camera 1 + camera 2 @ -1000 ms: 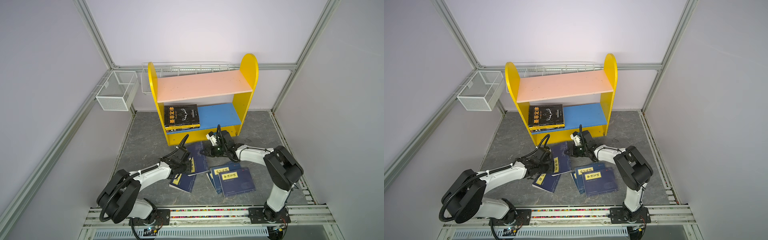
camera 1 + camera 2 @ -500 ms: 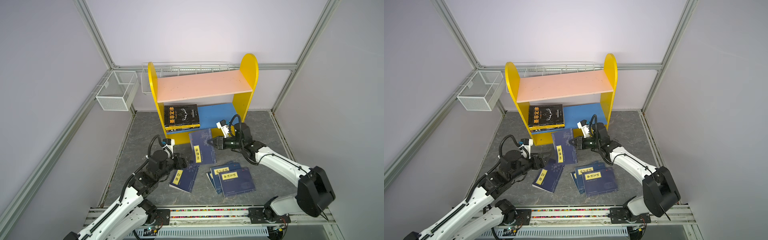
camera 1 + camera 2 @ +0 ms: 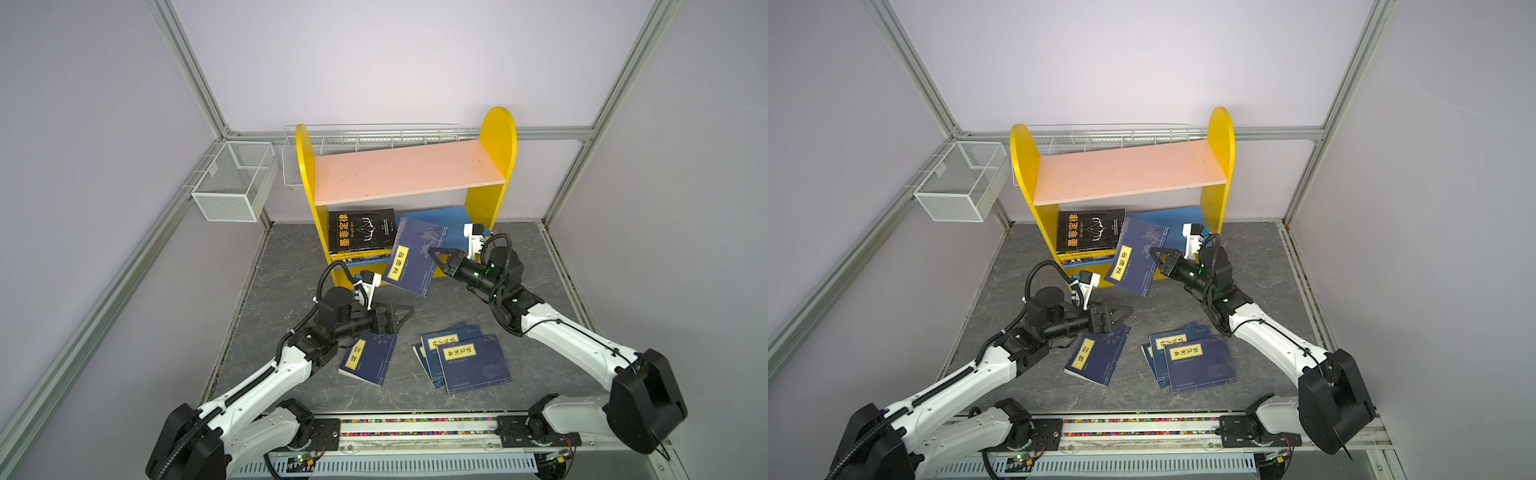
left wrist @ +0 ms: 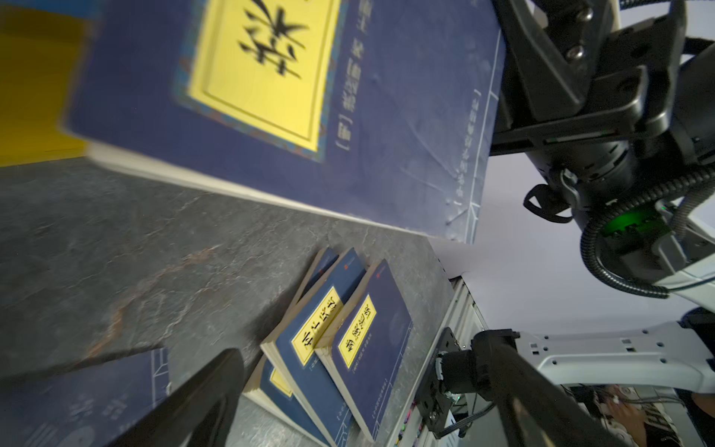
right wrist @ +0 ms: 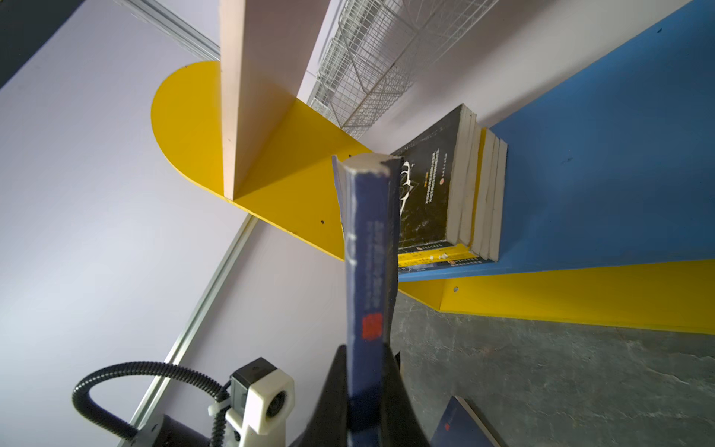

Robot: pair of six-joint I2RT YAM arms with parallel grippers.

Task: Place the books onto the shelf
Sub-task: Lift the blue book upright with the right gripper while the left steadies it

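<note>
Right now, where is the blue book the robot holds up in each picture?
Top view: held navy book at centre, before the shelf.
Top view: centre too, before the shelf.
Left wrist: large, cover and yellow label showing.
Right wrist: spine-on, mid-picture.
Shared landmark: the yellow shelf, in all four.

Enclosure of three plain, pale lilac walls, namely back wall (image 3: 374,62), left wall (image 3: 83,166) and right wall (image 3: 685,208), framed by aluminium corner posts (image 3: 187,70) and a horizontal aluminium rail (image 3: 552,134) low along the back. Floor (image 3: 291,257): dark grey stone-look slab with paler veining, evenly lit, shadows soft. Fittings: one small box-shaped white wire mesh basket (image 3: 232,183) hung by the back left corner, and one long, shallow white wire basket (image 3: 374,135) fixed along the back wall, both seen in both top views.
</note>
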